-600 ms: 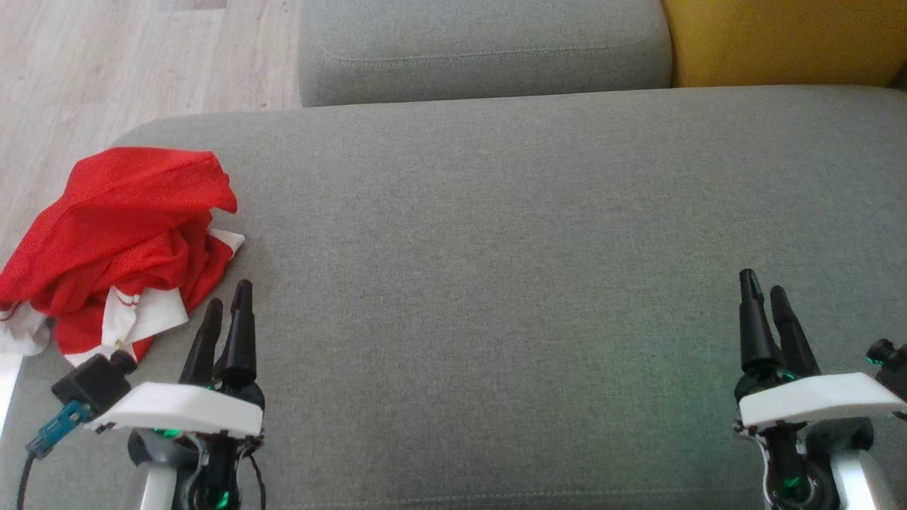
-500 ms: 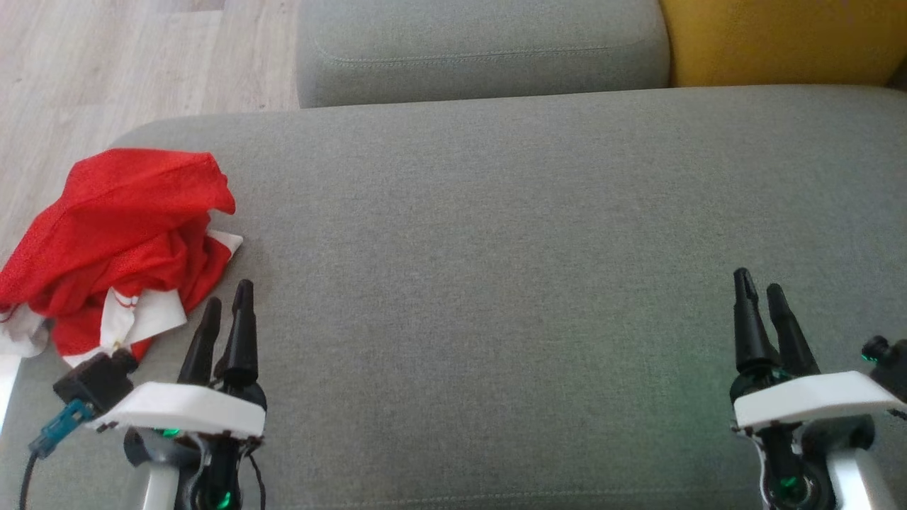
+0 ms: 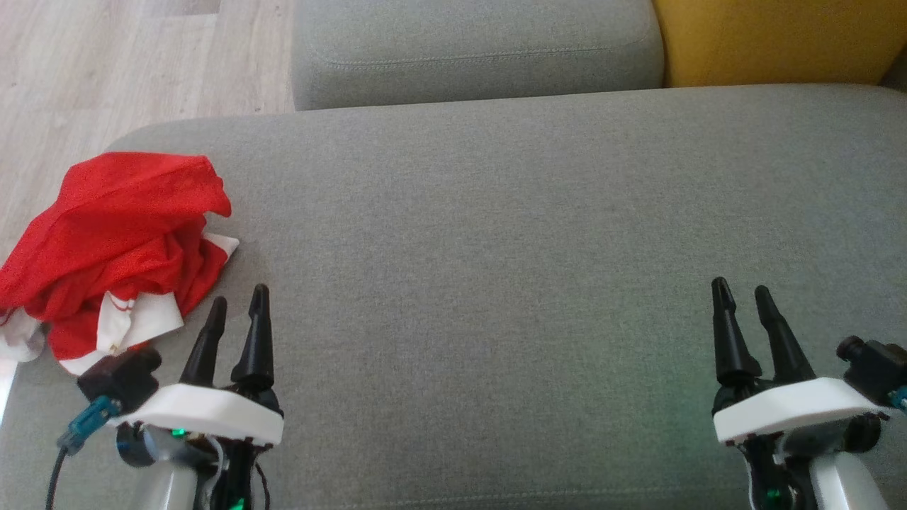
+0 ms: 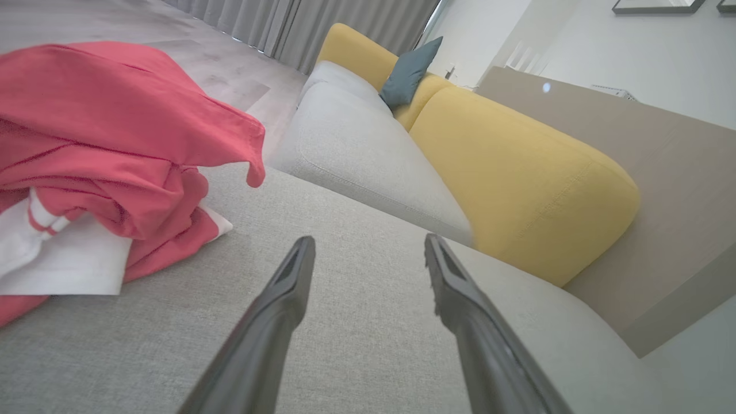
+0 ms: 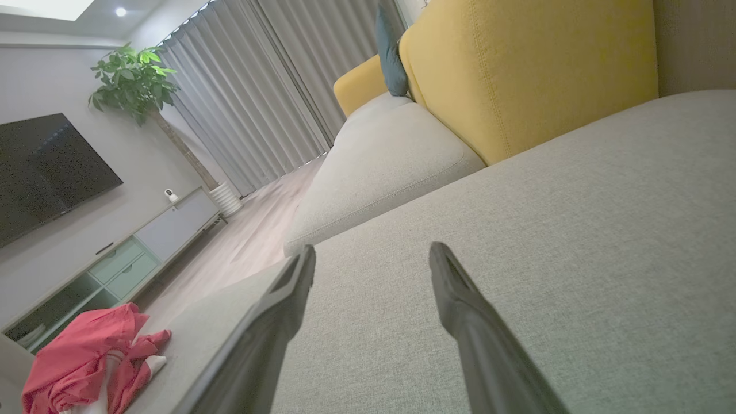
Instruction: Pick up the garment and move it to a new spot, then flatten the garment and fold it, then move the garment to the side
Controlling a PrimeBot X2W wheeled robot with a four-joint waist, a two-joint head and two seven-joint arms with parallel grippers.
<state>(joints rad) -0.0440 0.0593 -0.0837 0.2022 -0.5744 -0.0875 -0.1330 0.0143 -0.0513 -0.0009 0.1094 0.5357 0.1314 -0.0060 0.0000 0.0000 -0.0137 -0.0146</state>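
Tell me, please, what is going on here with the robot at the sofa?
The robot is at the start of a folding job. A crumpled red and white garment lies at the left end of the grey sofa cushion. The left gripper is open and poised just to the right of the garment, not touching it. The right gripper is open and empty over the cushion's right side. Nothing has been picked up yet.

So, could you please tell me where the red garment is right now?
In the head view the garment lies crumpled at the far left edge of the grey cushion, just left of the left gripper, clear of its fingers.
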